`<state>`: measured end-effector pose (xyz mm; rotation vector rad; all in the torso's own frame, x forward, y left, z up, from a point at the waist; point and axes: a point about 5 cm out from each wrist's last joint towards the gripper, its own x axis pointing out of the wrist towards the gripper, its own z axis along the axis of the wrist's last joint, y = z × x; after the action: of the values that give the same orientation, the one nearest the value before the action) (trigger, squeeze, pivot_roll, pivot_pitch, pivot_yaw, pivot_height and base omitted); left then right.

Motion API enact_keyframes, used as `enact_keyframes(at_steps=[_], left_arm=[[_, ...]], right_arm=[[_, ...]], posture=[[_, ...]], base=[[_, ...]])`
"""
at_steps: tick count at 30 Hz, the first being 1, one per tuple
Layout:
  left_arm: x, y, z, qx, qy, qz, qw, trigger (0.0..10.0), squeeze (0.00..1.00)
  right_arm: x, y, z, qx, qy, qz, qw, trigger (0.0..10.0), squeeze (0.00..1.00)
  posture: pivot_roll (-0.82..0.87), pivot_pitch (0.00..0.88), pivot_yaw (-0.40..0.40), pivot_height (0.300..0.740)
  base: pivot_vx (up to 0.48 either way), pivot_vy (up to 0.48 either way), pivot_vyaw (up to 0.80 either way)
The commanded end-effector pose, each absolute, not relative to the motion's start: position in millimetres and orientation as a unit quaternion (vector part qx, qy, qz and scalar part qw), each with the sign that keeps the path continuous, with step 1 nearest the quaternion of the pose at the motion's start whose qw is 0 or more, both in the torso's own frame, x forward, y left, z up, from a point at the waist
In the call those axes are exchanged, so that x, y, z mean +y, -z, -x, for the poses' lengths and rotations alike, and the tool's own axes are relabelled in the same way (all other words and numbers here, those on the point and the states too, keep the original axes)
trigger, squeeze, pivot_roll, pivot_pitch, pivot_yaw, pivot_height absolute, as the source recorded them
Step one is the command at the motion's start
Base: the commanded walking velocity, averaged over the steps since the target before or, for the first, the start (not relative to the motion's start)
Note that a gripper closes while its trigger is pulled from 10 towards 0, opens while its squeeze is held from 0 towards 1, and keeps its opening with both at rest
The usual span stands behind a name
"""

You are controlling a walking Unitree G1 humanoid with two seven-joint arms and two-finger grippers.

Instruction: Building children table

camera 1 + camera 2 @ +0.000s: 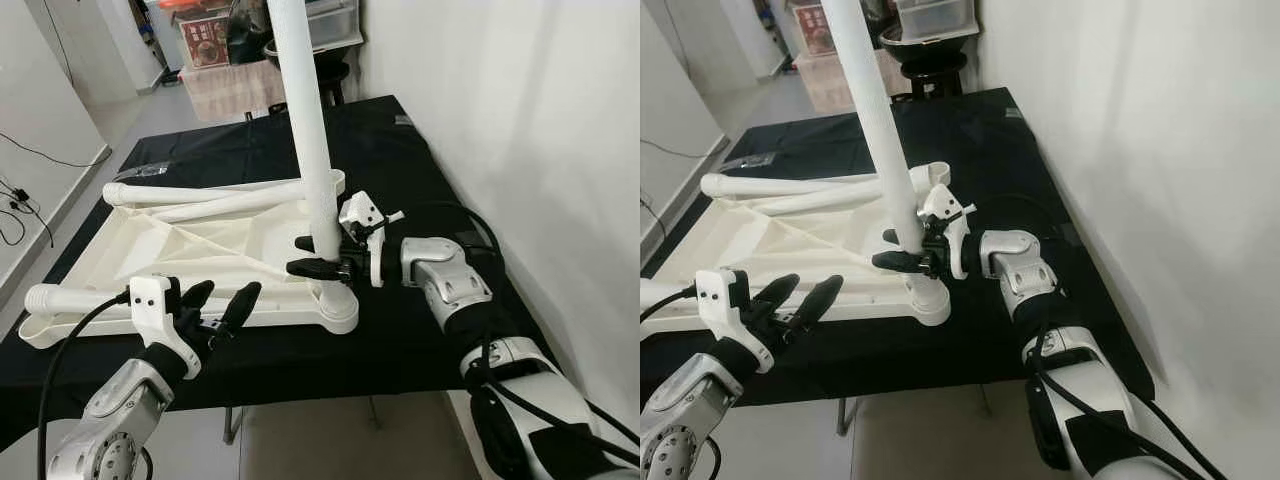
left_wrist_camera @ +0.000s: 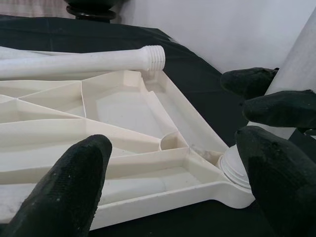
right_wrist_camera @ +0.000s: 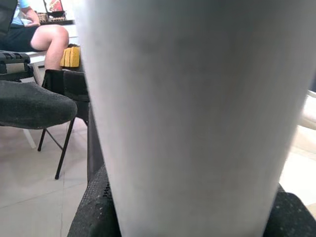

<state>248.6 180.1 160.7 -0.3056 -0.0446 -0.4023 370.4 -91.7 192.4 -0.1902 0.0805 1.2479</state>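
Left gripper (image 1: 222, 304) hovered at the near edge of the black table (image 1: 420, 340), fingers spread, holding nothing. Just beyond it lay the white tabletop (image 1: 190, 255), upside down (ribs up), with loose legs (image 1: 200, 195) lying across its far side. Right gripper (image 1: 322, 255) was pinching the upright leg (image 1: 312, 130) standing in the near right corner socket.

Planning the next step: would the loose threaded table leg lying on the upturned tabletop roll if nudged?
Probably. The loose leg is a smooth round tube, so it likely rolls, though the tabletop ribs may catch it. It looks like rigid, hollow plastic, so probably stiff and light.
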Motion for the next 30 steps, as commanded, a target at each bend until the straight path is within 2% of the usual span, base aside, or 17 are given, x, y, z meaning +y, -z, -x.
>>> enact_keyframes(at_steps=[1,6,7,8,9,11,12,14,17,18,19,20,21,22,24,29,30], left_arm=[[182.7,-160.4,-247.0,-0.021,0.193,0.148,0.97,10.0,0.0],[182.6,-160.5,-246.8,-0.021,0.193,0.148,0.97,10.0,0.0],[185.4,-160.7,-246.7,-0.019,0.191,0.145,0.971,10.0,0.0],[185.4,-160.7,-246.7,-0.019,0.191,0.145,0.971,10.0,0.0],[187.8,-160.4,-246.8,-0.017,0.189,0.14,0.972,10.0,0.0],[187.8,-160.4,-246.8,-0.017,0.189,0.14,0.972,10.0,0.0],[189.7,-160.3,-247.6,-0.015,0.189,0.141,0.972,10.0,0.0],[189.4,-159.9,-248.7,-0.013,0.194,0.139,0.971,10.0,0.0],[189.0,-159.9,-249.4,-0.014,0.193,0.141,0.971,10.0,0.0],[188.4,-160.0,-249.7,-0.017,0.19,0.142,0.971,10.0,0.0],[188.4,-160.0,-249.7,-0.017,0.19,0.142,0.971,10.0,0.0],[188.2,-160.1,-249.8,-0.019,0.187,0.143,0.972,10.0,0.0],[187.9,-160.2,-249.8,-0.02,0.185,0.143,0.972,10.0,0.0],[187.2,-160.1,-250.0,-0.02,0.187,0.142,0.972,10.0,0.0],[186.0,-160.0,-250.4,-0.018,0.19,0.143,0.971,10.0,0.0],[185.4,-160.2,-250.5,-0.02,0.191,0.143,0.971,10.0,0.0],[185.5,-160.3,-250.4,-0.02,0.19,0.144,0.971,10.0,0.0]], right_arm=[[-88.0,-187.3,-369.7,0.051,-0.588,0.091,0.802,0.0,0.0],[-90.7,-186.5,-370.4,0.051,-0.579,0.098,0.808,0.0,0.0],[-80.6,-161.9,-355.6,0.073,-0.458,0.078,0.883,0.0,0.0],[-80.6,-161.9,-355.6,0.073,-0.458,0.078,0.883,0.0,0.0],[-87.3,-157.0,-346.3,0.07,-0.341,0.076,0.934,0.0,0.0],[-87.3,-157.0,-346.3,0.07,-0.341,0.076,0.934,0.0,0.0],[-100.7,-157.2,-344.9,0.074,-0.241,0.065,0.966,0.0,0.0],[-109.3,-158.9,-348.5,0.075,-0.191,0.07,0.976,0.0,0.0],[-110.1,-162.6,-356.5,0.072,-0.19,0.07,0.977,0.0,0.0],[-109.5,-163.3,-361.4,0.076,-0.189,0.08,0.976,4.0,0.0],[-109.5,-163.3,-361.4,0.076,-0.189,0.08,0.976,4.0,0.0],[-108.4,-163.3,-363.5,0.078,-0.19,0.089,0.975,10.0,0.0],[-104.5,-165.8,-366.0,0.072,-0.215,0.085,0.97,10.0,0.0],[-101.5,-170.3,-371.3,0.066,-0.254,0.08,0.962,10.0,1.0],[-98.8,-179.9,-378.9,0.049,-0.317,0.072,0.944,10.0,1.0],[-94.9,-197.7,-376.6,0.021,-0.361,0.074,0.93,10.0,1.0],[-93.0,-202.3,-376.3,0.012,-0.379,0.081,0.922,10.0,0.68]], posture=[[-0.05,0.075,0.113,0.74],[-0.05,0.075,0.113,0.74],[-0.02,0.083,0.136,0.74],[-0.02,0.083,0.136,0.74],[-0.03,0.073,0.138,0.74],[-0.03,0.073,0.138,0.74],[-0.04,0.067,0.146,0.74],[-0.03,0.066,0.125,0.74],[-0.03,0.064,0.127,0.74],[-0.03,0.064,0.122,0.74],[-0.03,0.064,0.122,0.74],[-0.03,0.064,0.122,0.74],[-0.03,0.064,0.119,0.74],[-0.03,0.064,0.118,0.74],[-0.03,0.065,0.114,0.74],[-0.03,0.064,0.111,0.74],[-0.03,0.064,0.111,0.74]], base=[[0.0,0.0,0.0],[0.0,0.0,0.0],[0.0,0.0,0.0],[0.0,0.0,0.0],[0.0,0.0,0.0],[0.0,0.0,0.0],[0.0,0.0,0.0],[0.0,0.0,0.0],[0.0,0.0,0.0],[0.0,0.0,0.0],[0.0,0.0,0.0],[0.0,0.0,0.0],[0.0,0.0,0.0],[0.0,0.0,0.0],[0.0,0.0,0.0],[0.0,0.0,0.0],[0.0,0.0,0.0]])
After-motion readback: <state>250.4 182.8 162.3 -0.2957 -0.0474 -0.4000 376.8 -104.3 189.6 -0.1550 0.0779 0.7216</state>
